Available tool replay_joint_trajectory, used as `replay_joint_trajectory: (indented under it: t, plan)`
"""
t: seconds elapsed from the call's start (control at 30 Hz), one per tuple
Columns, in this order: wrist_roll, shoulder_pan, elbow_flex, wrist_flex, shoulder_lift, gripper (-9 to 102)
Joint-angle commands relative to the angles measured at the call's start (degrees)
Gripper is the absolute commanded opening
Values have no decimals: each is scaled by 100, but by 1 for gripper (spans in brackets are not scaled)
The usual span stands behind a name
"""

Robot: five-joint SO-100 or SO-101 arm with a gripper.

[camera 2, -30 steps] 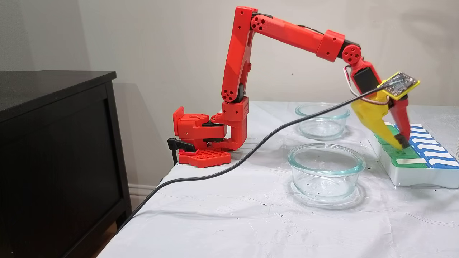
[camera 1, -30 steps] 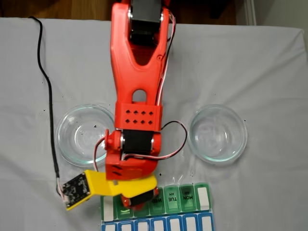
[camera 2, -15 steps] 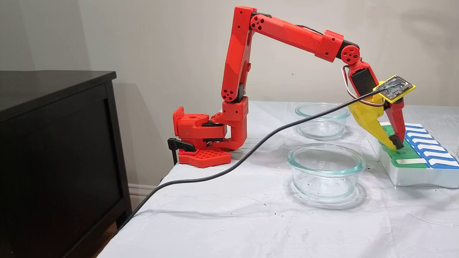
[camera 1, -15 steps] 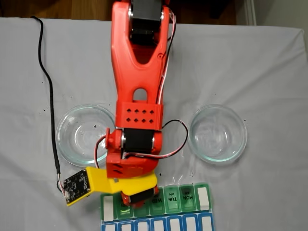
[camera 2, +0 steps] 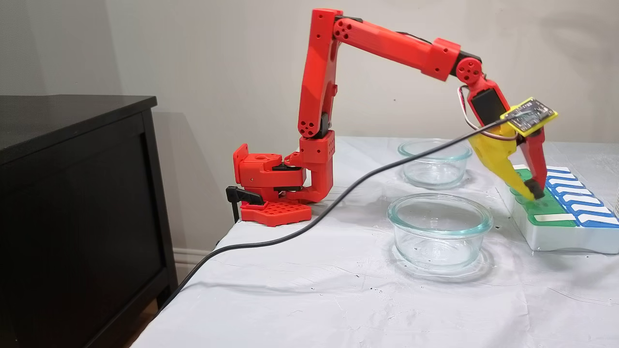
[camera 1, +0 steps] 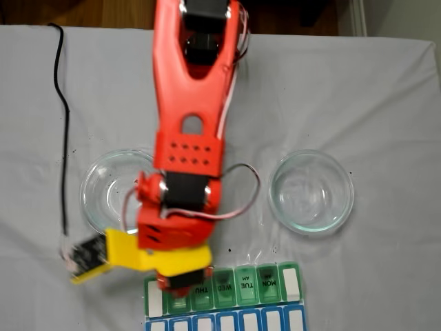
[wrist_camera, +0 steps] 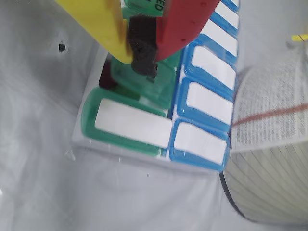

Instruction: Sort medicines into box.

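The box [camera 1: 258, 286] lies at the table's near edge in a fixed view, with green day lids over a blue row. Over its left end stands my gripper [camera 1: 180, 283], and the wrist hides the tips. In the wrist view my gripper [wrist_camera: 139, 53] is shut, the yellow and red fingers pressed together with the black pad at the tip. It hangs just over a translucent green lid of the box [wrist_camera: 130, 122]. A dark red medicine [wrist_camera: 107, 79] shows in the cell beneath. From the side, my gripper [camera 2: 531, 190] touches or nearly touches the box [camera 2: 556, 237].
Two clear glass dishes [camera 1: 311, 192] [camera 1: 110, 196] stand on either side of the arm, seen again as a near dish [camera 2: 439, 232] and a far dish [camera 2: 434, 162]. A black cable [camera 2: 290, 232] trails off the table's left edge. A printed round container [wrist_camera: 274, 159] stands beside the box.
The arm has swung left in the top-down fixed view, and the camera board moved with it. The shut fingertips slid a little along the green lids toward the box's end.
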Motion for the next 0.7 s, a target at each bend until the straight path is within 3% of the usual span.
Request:
replay_joint_trajectory:
  t: [0.0,0.17,0.37,0.67]
  plan:
    - [167,-176,202,-396,1767,0]
    - [202,-237,738,-369,2496,0]
    - [97,-220,1916,-1292,3041,0]
    - [202,-18,1881,-2294,2347,0]
